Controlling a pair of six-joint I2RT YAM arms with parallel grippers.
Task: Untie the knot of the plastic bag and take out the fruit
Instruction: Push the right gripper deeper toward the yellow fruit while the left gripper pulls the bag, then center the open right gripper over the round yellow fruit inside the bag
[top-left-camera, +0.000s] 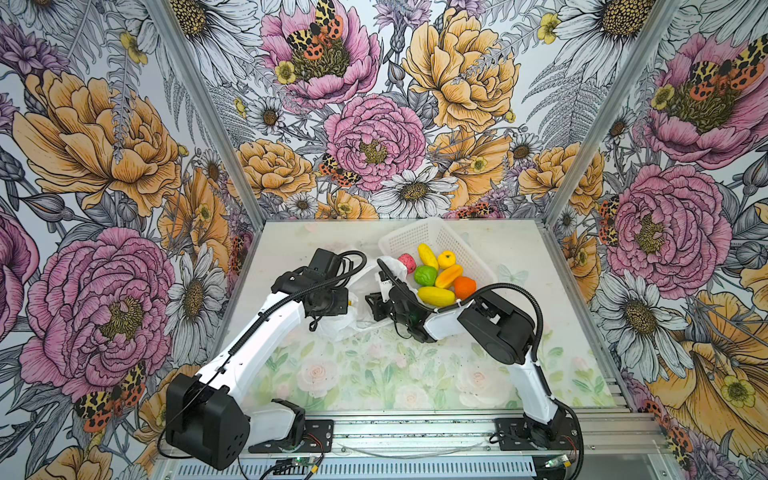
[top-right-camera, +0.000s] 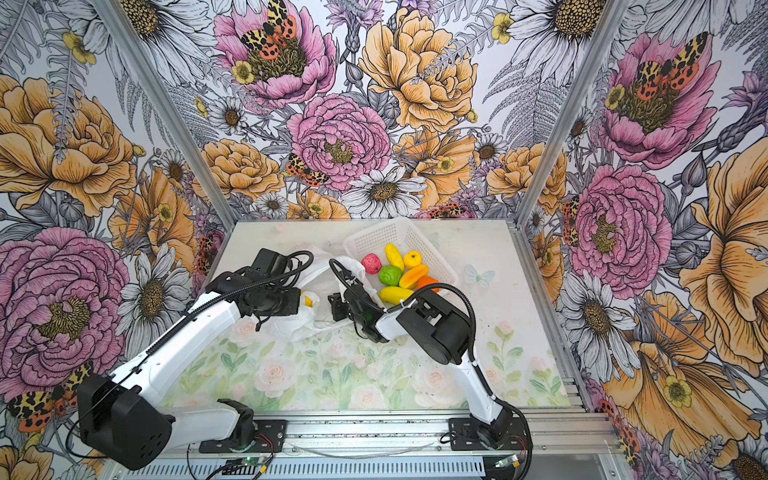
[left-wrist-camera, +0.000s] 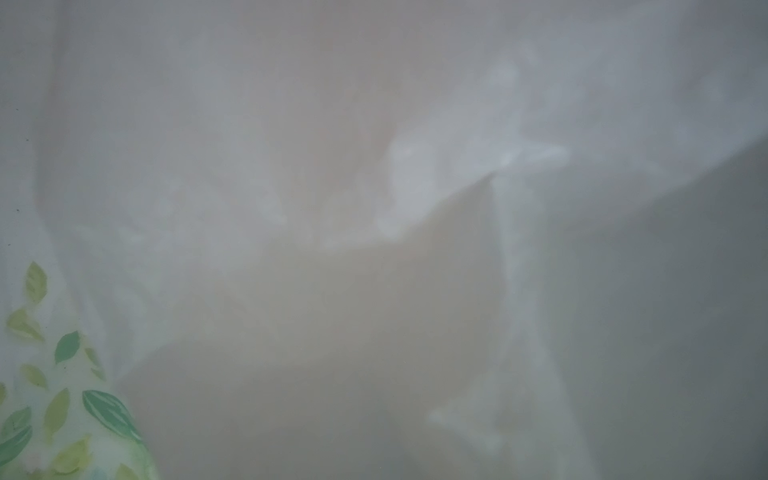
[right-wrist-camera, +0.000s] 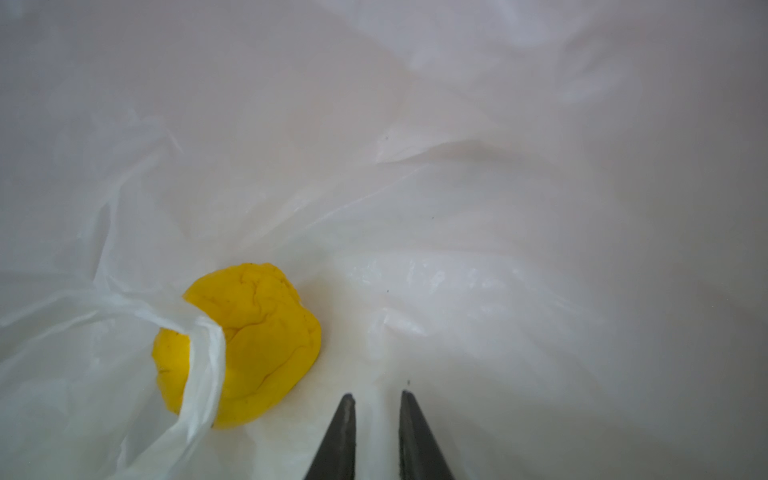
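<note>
The plastic bag (top-left-camera: 343, 326) lies crumpled between my two arms, left of the basket, in both top views. One yellow fruit (right-wrist-camera: 249, 345) sits inside it, half under a fold, and shows as a yellow spot (top-right-camera: 308, 299) from above. My right gripper (right-wrist-camera: 377, 395) reaches into the bag beside that fruit. Its jaws stand a narrow gap apart over the film, with the fruit outside them. My left wrist (top-left-camera: 326, 299) ends in the bag's folds, its fingers hidden; white film (left-wrist-camera: 374, 166) covers that camera. No knot shows.
A white lattice basket (top-left-camera: 415, 237) stands tilted at the back right. It holds several fruit, among them a pink one (top-left-camera: 407, 262), a green one (top-left-camera: 426, 275) and an orange one (top-left-camera: 464, 287). My right forearm (top-left-camera: 494, 324) lies along the basket's near side.
</note>
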